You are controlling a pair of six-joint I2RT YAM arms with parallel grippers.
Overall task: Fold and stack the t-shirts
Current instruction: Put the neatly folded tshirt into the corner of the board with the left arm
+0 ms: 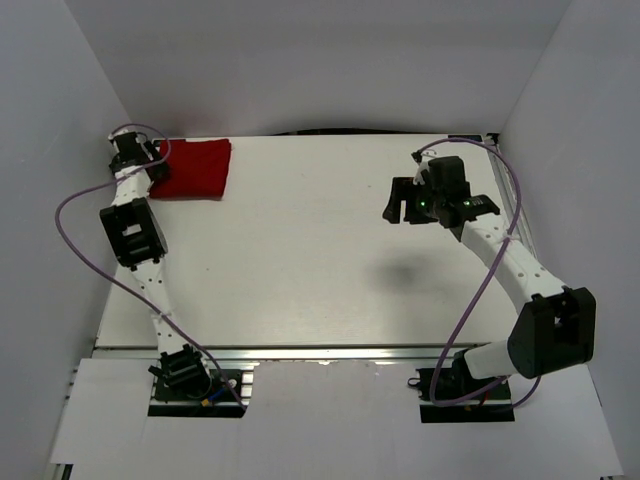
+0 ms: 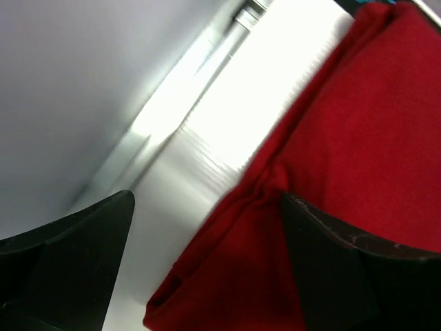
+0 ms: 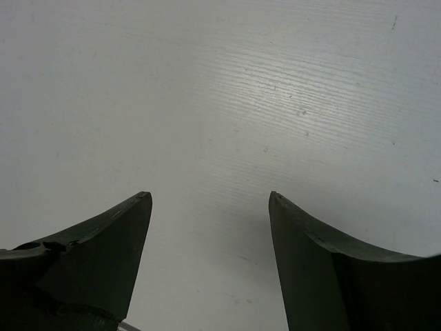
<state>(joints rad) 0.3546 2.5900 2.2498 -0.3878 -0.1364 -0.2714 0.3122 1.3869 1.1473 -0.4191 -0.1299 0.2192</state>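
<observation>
The red t-shirt (image 1: 195,168) lies folded into a compact rectangle at the far left corner of the white table (image 1: 300,260). My left gripper (image 1: 157,160) is at the shirt's left edge, open. In the left wrist view the shirt (image 2: 358,124) fills the right side; its folded edge runs between the spread fingers of my left gripper (image 2: 207,196), and the right finger (image 2: 331,269) rests over the cloth. My right gripper (image 1: 402,205) hovers open and empty above bare table at the right, far from the shirt. In its wrist view my right gripper (image 3: 210,196) shows only table between its fingers.
White walls (image 1: 60,150) enclose the table on the left, back and right; the left wall stands close to the left gripper. Purple cables (image 1: 75,200) loop off both arms. A metal rail (image 1: 320,352) runs along the near edge.
</observation>
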